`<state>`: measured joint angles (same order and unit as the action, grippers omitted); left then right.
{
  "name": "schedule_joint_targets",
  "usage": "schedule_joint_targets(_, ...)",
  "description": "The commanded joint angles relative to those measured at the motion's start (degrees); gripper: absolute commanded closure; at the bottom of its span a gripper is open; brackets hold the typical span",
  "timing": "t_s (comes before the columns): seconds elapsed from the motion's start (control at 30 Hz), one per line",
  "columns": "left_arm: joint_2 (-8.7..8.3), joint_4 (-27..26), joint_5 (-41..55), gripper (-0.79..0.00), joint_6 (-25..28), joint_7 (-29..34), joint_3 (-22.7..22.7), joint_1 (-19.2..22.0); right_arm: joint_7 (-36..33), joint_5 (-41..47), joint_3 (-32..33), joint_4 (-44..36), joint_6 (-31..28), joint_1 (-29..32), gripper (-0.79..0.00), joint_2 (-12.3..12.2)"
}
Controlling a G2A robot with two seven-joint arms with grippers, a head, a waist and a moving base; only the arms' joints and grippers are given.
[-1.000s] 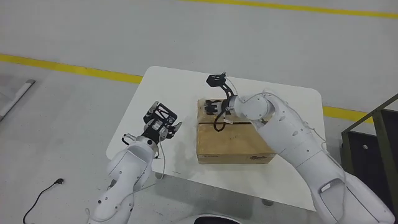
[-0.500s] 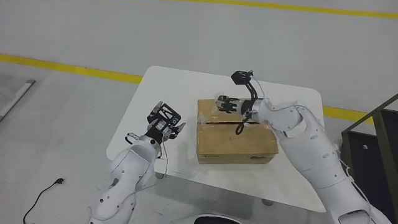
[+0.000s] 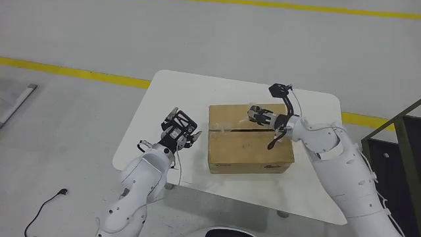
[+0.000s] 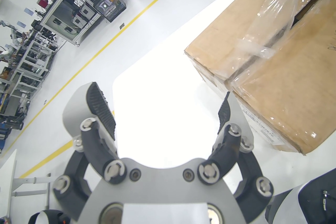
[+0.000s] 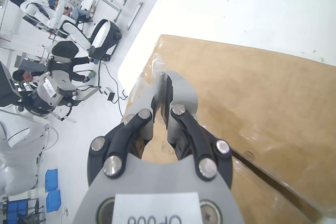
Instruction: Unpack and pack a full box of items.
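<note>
**Right gripper holds the tape, box not open yet**

On the left, the left gripper (image 3: 179, 129) hangs over the white table (image 3: 164, 89). Its two fingers are spread wide, with nothing between them. It is at 9 o'clock from the box, just beside the box's short end, and it does not touch it.

The brown cardboard box (image 3: 247, 153) stands in the middle of the table. Its flaps are down, so it looks shut. A dark seam (image 3: 240, 130) runs across the lid from 9 o'clock to 3 o'clock, which is also the box's long way.

The clear tape (image 4: 281, 7) is shiny and crinkly. One end sticks to the seam near the 9 o'clock end of the lid. The rest lifts off the lid in a tight strip that rises toward 2 o'clock.

That strip ends in the right gripper (image 3: 256, 113). This gripper is over the lid, at about 1 o'clock from the box's middle. Its fingers are pinched tight on the loose end of the tape.

The stuck part of the tape lies at 8 o'clock from the right gripper, along the seam. The right arm has the tape, so I think the pull is its job. It should go away from the stuck end, toward 2 or 3 o'clock. The tape is thin and sticky, so it could tear or cling to the fingers. Nothing has come out of the box, so I think the task is near its start.
</note>
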<state>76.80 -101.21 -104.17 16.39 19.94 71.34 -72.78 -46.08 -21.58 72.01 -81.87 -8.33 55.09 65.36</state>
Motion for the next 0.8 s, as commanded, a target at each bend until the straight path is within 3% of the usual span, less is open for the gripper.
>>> schedule_joint_targets(0.0, 0.00, 0.07, -0.04, -0.785, 0.05, 0.03, -0.24, 0.13, 0.50, -1.11, 0.54, -0.25, 0.36, 0.99, 0.000, -0.22)
schedule_joint_targets(0.23, -0.02, 0.40, -0.28, -0.785, 0.37, 0.11, -0.97, 0.48, 4.49, -6.18, 0.15, -0.96, 0.64, 4.03, 0.000, -0.52)
schedule_joint_targets(0.77, 0.00, 0.78, -0.03, -0.785, 0.97, 0.08, -2.47, 1.39, 9.10, -7.81, 4.16, -2.60, 0.80, 7.71, 0.000, -1.36)
